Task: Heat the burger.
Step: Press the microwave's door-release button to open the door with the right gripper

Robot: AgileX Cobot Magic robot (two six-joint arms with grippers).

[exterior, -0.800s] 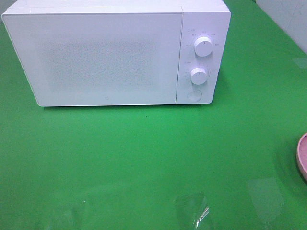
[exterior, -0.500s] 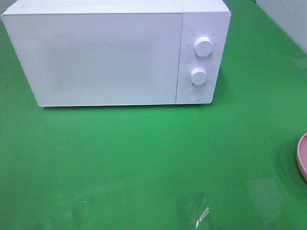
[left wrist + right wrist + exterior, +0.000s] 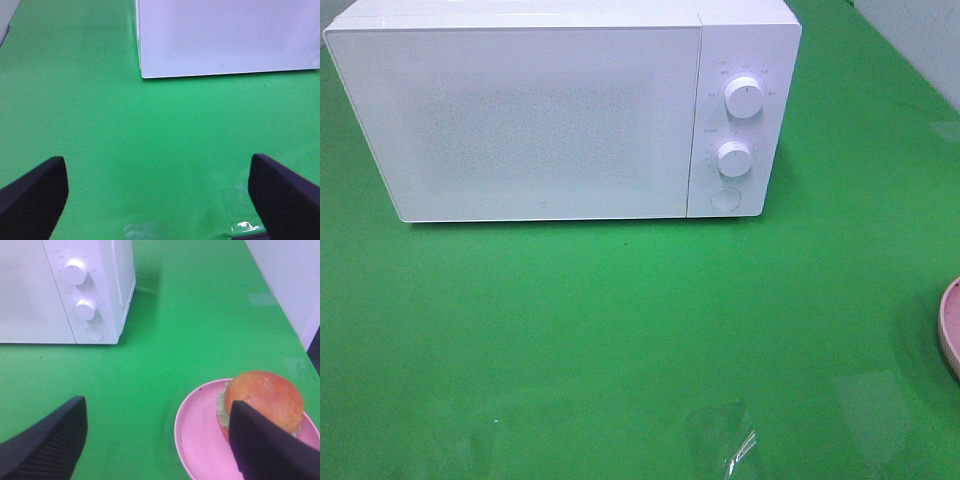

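The burger [image 3: 265, 395], with a golden-brown bun and green lettuce, sits on a pink round plate [image 3: 197, 435] in the right wrist view. Only the plate's rim [image 3: 950, 325] shows at the right edge of the high view; the burger is out of view there. The white microwave [image 3: 540, 110] stands at the back with its door shut, and also shows in the left wrist view [image 3: 225, 37] and the right wrist view [image 3: 60, 290]. My right gripper [image 3: 157, 450] is open, above the table just before the plate. My left gripper [image 3: 160, 195] is open and empty over bare green cloth.
The microwave has two white knobs [image 3: 745, 97] and a round button [image 3: 725, 198] on its right panel. A green cloth [image 3: 620, 320] covers the table. A white wall [image 3: 290, 280] runs along the right side.
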